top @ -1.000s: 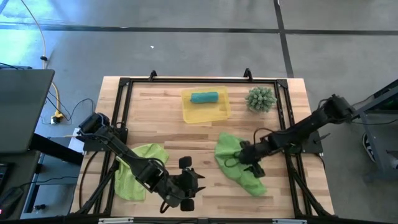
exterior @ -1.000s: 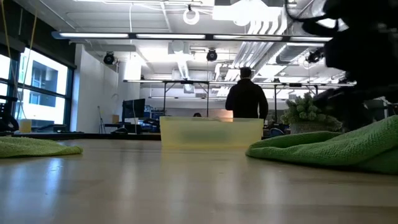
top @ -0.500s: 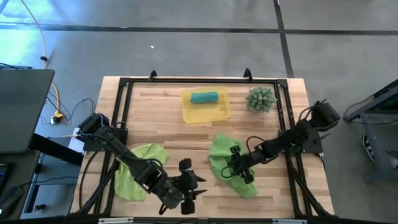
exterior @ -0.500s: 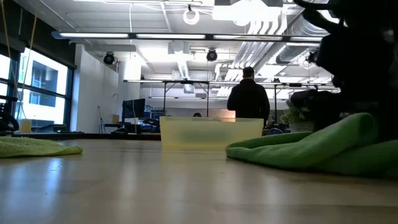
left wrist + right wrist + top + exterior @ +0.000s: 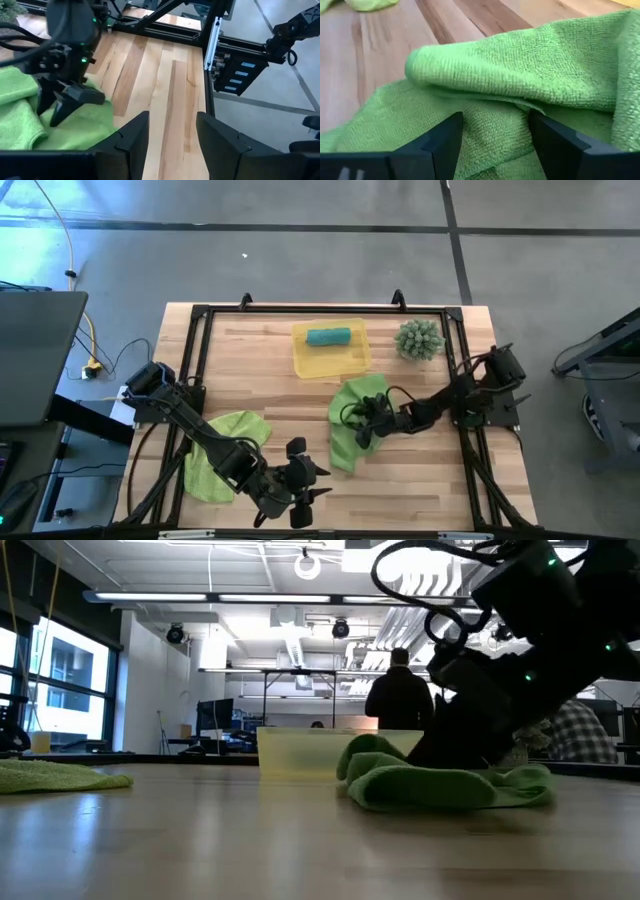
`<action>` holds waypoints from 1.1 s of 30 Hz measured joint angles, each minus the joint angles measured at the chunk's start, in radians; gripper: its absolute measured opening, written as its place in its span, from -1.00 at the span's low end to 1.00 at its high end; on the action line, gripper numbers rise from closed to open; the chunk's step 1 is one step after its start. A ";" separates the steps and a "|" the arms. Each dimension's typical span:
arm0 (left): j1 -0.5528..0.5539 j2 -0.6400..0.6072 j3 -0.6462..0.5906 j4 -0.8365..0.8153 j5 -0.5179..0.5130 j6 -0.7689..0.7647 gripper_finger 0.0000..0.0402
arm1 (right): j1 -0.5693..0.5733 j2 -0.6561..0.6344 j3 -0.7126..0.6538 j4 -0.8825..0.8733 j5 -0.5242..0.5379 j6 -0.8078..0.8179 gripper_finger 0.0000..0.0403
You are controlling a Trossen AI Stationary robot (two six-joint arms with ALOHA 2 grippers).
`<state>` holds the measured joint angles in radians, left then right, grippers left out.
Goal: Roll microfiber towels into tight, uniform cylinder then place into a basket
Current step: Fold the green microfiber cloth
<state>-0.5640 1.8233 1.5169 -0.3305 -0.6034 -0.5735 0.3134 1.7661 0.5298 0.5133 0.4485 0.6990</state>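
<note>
High view: three towels, one rolled and binned, two not yet rolled.
Going left to right on the worktop (image 5: 270,390): a lime-green towel (image 5: 222,448) lies spread near the left edge; just beside it the left hand (image 5: 303,480) waits at the near edge, fingers apart and empty. Farther back, the yellow basket (image 5: 355,358) holds the rolled teal towel (image 5: 328,336). Right of centre, the bunched green towel (image 5: 350,420) has the right hand (image 5: 362,420) on it, fingers spread wide over a fold; whether they pinch cloth is hard to tell. Soft, light and limp, this cloth probably slumps; it is best taken at a hem or corner.
</note>
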 joint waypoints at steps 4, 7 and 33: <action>0.000 0.000 0.000 -0.002 0.007 0.000 -0.23 | -0.001 -0.053 -0.002 0.028 -0.047 -0.063 0.09; 0.000 0.000 0.000 -0.010 0.008 0.000 -0.23 | -0.001 -0.124 -0.002 -0.016 -0.121 -0.135 0.09; 0.002 0.000 0.000 -0.020 -0.014 0.019 -0.23 | -0.052 -0.339 0.000 -0.711 -0.382 -0.502 0.09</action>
<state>-0.5625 1.8233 1.5169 -0.3508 -0.6170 -0.5545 0.2614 1.4269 0.5303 -0.1982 0.0666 0.1965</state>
